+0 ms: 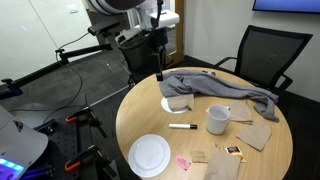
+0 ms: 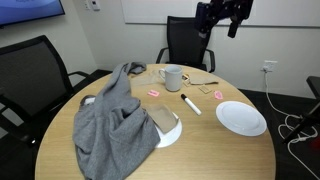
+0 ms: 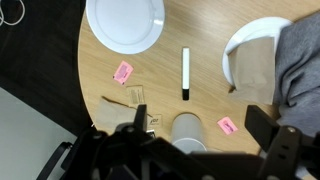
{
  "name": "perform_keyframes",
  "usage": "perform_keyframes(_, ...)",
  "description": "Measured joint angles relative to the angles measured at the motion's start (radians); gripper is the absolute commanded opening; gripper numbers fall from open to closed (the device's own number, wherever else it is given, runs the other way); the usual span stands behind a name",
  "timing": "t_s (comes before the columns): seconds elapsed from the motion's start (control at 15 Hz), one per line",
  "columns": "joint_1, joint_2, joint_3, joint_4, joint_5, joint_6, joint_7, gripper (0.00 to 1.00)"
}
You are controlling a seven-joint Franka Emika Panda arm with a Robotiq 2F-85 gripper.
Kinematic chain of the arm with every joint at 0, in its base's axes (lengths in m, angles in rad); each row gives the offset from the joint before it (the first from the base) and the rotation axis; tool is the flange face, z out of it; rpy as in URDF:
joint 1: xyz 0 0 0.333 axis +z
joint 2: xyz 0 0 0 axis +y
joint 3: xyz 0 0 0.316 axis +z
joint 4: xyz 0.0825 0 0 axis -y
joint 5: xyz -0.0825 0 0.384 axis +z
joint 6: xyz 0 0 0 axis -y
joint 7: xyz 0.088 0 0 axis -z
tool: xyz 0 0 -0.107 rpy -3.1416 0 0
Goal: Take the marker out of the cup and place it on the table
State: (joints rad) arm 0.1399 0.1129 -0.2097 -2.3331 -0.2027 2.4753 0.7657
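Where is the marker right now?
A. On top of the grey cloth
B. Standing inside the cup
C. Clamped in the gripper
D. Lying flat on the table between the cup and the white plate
D: in the wrist view the marker lies flat on the bare table, apart from the cup and the white plate; both exterior views agree.

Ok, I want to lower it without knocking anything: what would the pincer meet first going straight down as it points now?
Most likely the marker, which lies beyond the open pincer's fingers in the wrist view; the cup stands near it on the table. Depth is unclear.
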Motion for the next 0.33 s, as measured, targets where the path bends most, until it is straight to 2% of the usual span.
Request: perform_keyframes(0.33,-0.031,-0.041,0.031,-0.021,-0.001,-0.009,-0.013,1.0)
